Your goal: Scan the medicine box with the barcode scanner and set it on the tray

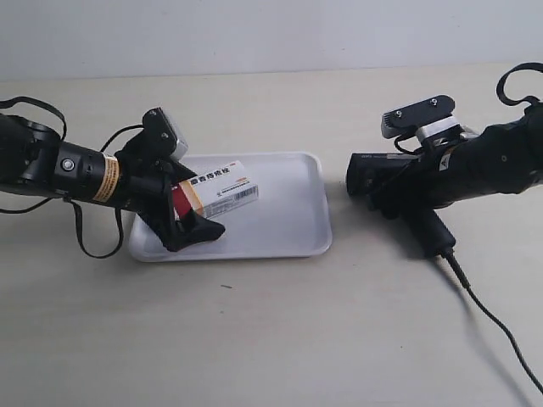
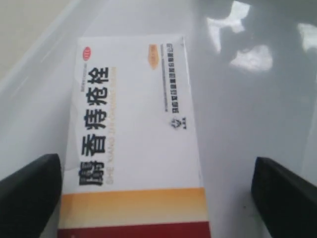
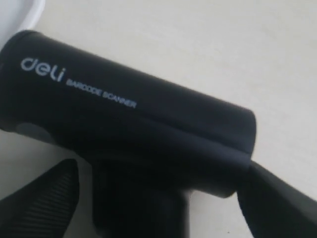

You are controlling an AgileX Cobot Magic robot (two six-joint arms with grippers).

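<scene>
From my remote station, the exterior camera shows a pale beige bench (image 1: 271, 339) filling nearly the whole view, its surface smooth and matte, with a few tiny dark specks toward the near edge. Along the far edge rises a plain, light grey-white wall (image 1: 271, 34), bare and evenly lit. Soft, diffuse light falls from overhead, laying only faint shadows across the benchtop.

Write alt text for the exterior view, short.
Two black robot arms work over a pale table: the arm at the view's left has its open gripper around a white medicine box with a red and tan end in a white tray, while the arm at the view's right has its opening gripper around a black barcode scanner, its cable trailing toward the lower right corner.
</scene>
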